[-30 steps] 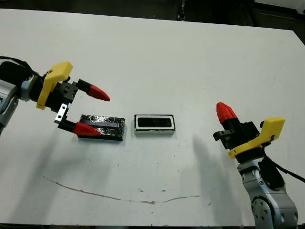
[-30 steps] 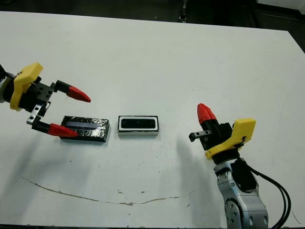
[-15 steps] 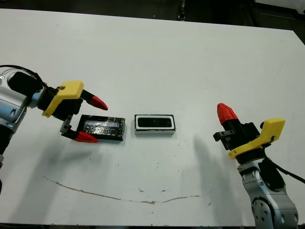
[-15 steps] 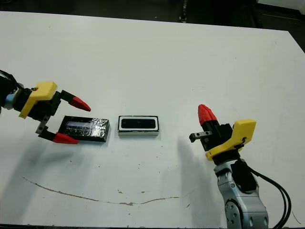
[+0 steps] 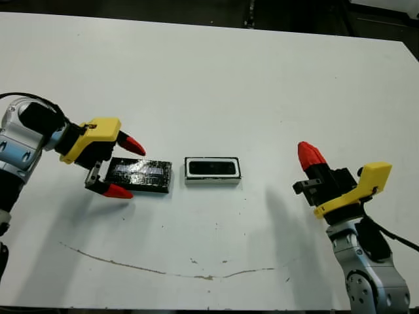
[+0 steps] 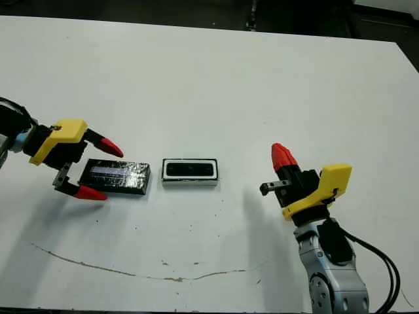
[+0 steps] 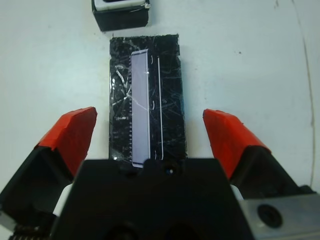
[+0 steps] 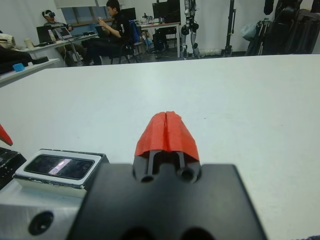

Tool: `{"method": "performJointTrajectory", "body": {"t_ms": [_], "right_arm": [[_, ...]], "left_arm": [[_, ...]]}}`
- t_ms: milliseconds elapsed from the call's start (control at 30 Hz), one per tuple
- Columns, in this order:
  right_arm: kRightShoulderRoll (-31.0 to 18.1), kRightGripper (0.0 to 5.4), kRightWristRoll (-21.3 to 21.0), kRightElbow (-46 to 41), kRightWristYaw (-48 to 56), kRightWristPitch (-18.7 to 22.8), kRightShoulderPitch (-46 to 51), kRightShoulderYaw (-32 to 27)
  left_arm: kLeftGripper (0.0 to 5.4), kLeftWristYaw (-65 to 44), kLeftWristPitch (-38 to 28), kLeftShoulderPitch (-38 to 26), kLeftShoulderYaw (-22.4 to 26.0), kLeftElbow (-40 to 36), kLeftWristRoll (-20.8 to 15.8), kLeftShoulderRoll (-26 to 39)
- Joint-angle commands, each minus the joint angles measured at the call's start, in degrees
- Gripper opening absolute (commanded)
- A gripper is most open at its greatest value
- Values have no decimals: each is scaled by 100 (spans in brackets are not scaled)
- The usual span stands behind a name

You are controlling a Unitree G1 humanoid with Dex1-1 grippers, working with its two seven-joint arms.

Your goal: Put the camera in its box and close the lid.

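Table [image 5: 216, 72] carries the lid [image 5: 139, 175] lying flat, with the box [image 5: 212, 171] just beside it to the right, the camera [image 5: 213, 169] inside. Left gripper [image 5: 115, 167] is spread wide at the lid's left end, straddling it, fingers apart from it. Right gripper [image 5: 310, 155], well apart, is clenched on nothing.

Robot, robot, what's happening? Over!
Left gripper open, straddling the lid's end. Right gripper shut, idle. Camera in box. Nothing blocking.
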Motion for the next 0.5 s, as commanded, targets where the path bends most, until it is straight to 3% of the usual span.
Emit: {"method": "performJointTrajectory", "body": {"t_ms": [33,433,500], "right_arm": [[-55,0,-12,40,15,38,90,-25],[-53,0,0,43,-6,122,60,-45],[-51,0,22,45,2,127,57,-50]], "left_arm": [[506,-43,421,20,-15,64,110,-3],[323,-94,465,96,97,137,-19,0],[315,-80,532,119,194,110,-91,-21]]}}
